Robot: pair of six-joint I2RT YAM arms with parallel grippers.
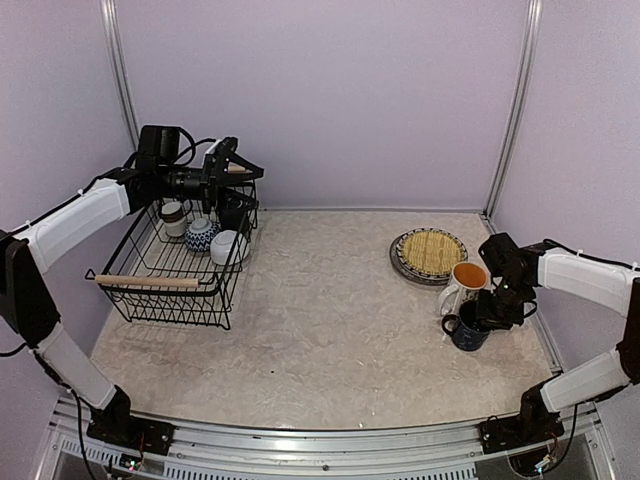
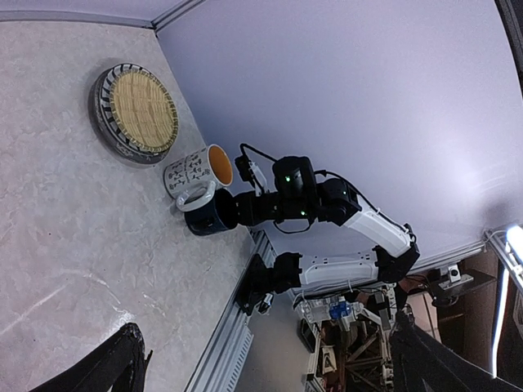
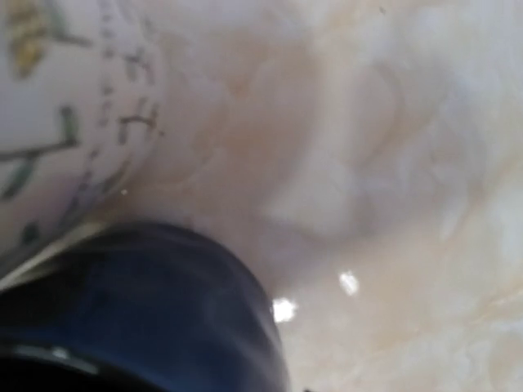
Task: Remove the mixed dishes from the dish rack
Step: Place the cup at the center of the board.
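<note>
The dish rack (image 1: 150, 282) stands at the left. It holds a small brown-white cup (image 1: 173, 215), a blue-patterned cup (image 1: 200, 235), a white bowl (image 1: 225, 246) and a dark mug (image 1: 232, 212). My left gripper (image 1: 250, 188) hovers over the rack's far right corner, open and empty; in its wrist view (image 2: 278, 363) the fingers stand wide apart. The woven plate (image 1: 430, 252) lies on the striped plate (image 1: 398, 262) at the right. The white orange-lined mug (image 1: 465, 282) stands beside the dark blue mug (image 1: 468, 328). My right gripper (image 1: 495, 305) is at the blue mug's rim; its fingers are hidden.
The right wrist view is blurred, with the blue mug (image 3: 122, 310) and white mug (image 3: 65, 106) close up on the marbled table (image 3: 392, 163). Lilac walls close the back and sides. A metal rail (image 1: 300, 440) runs along the near edge.
</note>
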